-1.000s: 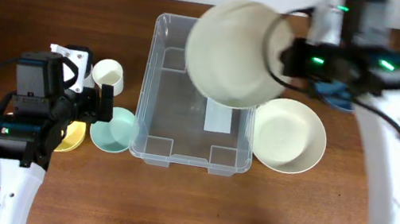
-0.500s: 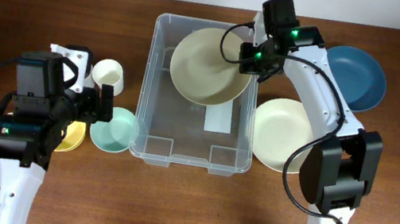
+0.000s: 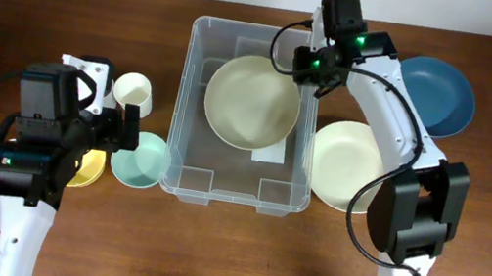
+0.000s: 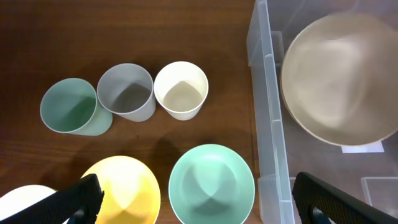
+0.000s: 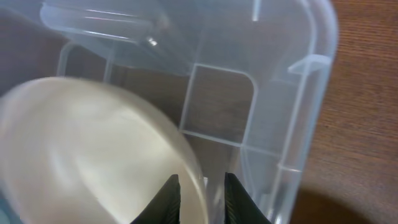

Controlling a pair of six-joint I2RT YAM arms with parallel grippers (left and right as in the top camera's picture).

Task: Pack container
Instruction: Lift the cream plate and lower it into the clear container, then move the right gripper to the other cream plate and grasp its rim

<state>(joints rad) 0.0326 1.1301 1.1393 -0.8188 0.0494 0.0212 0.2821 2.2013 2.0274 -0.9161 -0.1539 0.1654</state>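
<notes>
Inside the container, a cream bowl partly covers a white label.

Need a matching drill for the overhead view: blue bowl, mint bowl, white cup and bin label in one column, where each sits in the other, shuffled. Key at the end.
Things
1. blue bowl
2. mint bowl
3. white cup
4. white label

Places
a. on the base of the container, partly covered by the cream bowl
b. left of the container, by its lower left corner in the overhead view
c. right of the container, top right of the overhead view
d. left of the container, level with its middle

Pairs: 1-c, 2-b, 3-d, 4-a
</notes>
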